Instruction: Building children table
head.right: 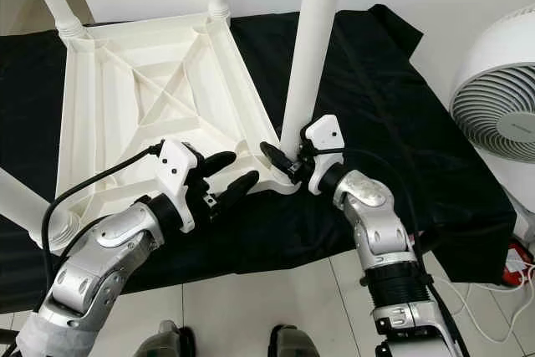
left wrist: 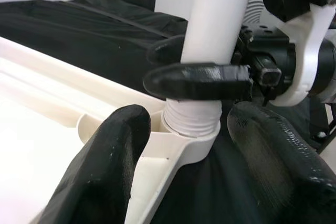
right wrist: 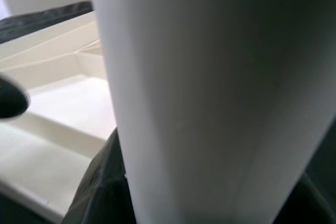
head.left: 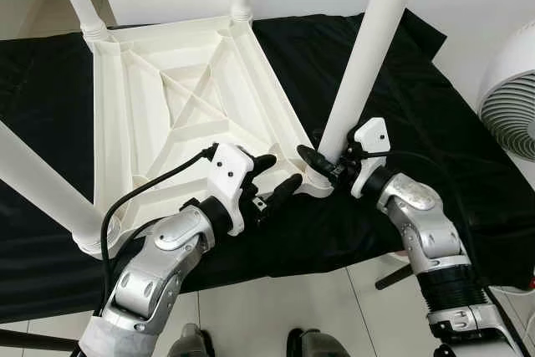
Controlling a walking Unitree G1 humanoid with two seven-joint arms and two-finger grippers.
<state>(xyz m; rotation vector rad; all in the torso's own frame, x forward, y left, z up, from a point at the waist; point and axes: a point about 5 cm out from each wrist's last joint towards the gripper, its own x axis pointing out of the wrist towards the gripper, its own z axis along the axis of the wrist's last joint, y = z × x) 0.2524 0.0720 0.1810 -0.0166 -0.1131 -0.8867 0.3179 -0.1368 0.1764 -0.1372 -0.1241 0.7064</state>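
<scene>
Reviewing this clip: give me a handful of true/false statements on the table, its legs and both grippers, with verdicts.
1. The white table lies upside down on a black cloth. True.
2. The right gripper is closed around the near leg just above its socket. True.
3. The left gripper grips that same leg. False: its fingers are spread open beside the corner socket.
4. Only one leg is fitted. False: legs stand at all four corners.
5. A white fan stands on the robot's right. True.

Upturned tabletop (head.left: pixel 167 98) on cloth (head.left: pixel 435 123); leg (head.left: pixel 368 56) at near right corner; fan (head.left: pixel 512 102), seemingly floor-standing, far right.
</scene>
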